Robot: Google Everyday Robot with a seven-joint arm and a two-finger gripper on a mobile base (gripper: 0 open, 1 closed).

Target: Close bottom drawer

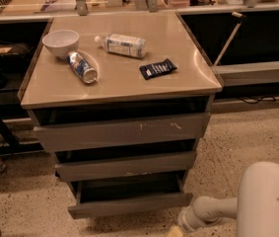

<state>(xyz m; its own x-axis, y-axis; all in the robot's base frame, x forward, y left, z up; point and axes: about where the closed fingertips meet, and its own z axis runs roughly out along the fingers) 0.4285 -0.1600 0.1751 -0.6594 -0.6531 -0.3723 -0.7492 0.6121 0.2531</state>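
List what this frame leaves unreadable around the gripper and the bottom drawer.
The gripper, low right of the bottom drawer: cut off by the camera view's bottom edge; contact with the drawer front unclear.
Rear interior of the bottom drawer: shadowed under the middle drawer.
Label on the plastic bottle: too small to read.

Single camera, high, facing forward and down onto the cabinet (122, 132) front, fairly near, cabinet filling the centre, robot arm (215, 210) showing at 5 o'clock, gripper (175, 230) at the bottom edge just right of the bottom drawer (129, 205).
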